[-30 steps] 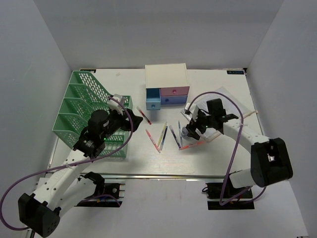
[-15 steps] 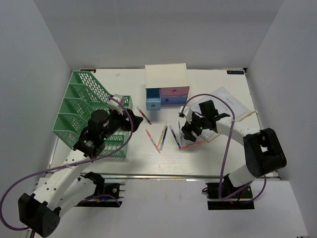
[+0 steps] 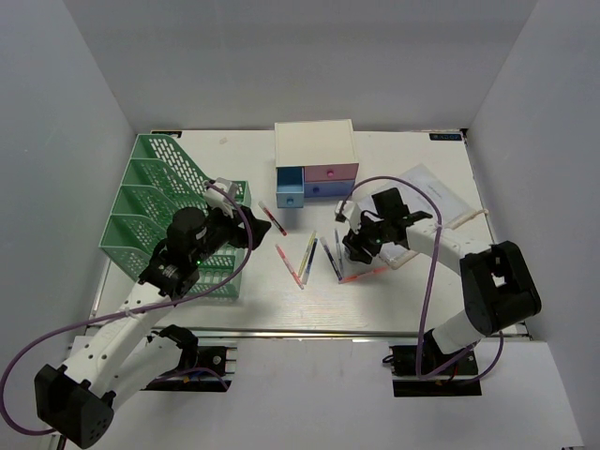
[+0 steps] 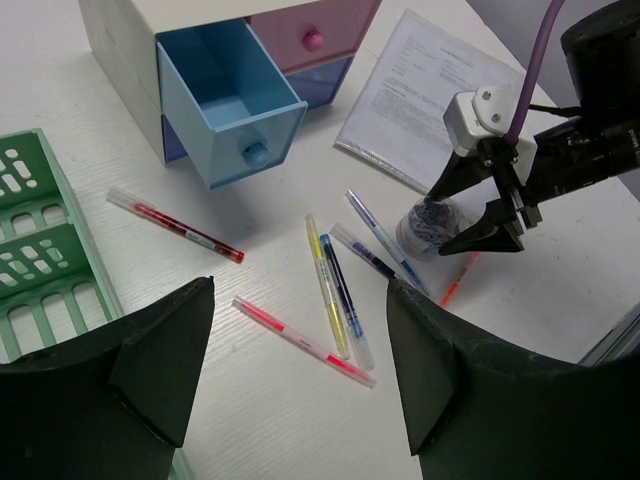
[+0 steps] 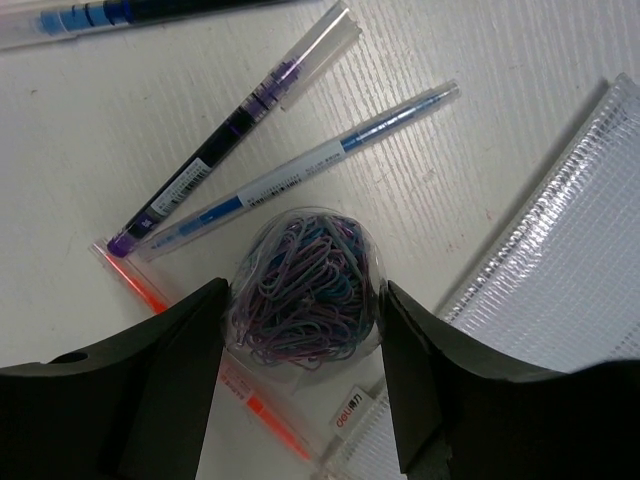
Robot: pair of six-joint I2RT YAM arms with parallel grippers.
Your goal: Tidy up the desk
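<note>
Right wrist view.
1. Right gripper (image 5: 305,300) astride clip tub (image 5: 305,285) on desk (image 5: 520,100), beside pens (image 5: 300,178); firm clamp impossible to tell.
2. Left gripper (image 4: 300,295) spread wide, empty.
3. Close evenly on tub's middle; lift straight, gently.

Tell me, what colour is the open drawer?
The open drawer is light blue, seen best from the left wrist camera.

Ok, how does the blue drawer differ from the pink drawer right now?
The blue drawer is pulled out, with nothing visible inside; the pink drawer is shut. In the top view the blue drawer is on the box's left, the pink drawer on its right. Both sit in the white drawer box, and each has a round knob of its own colour: blue knob, pink knob.
</note>
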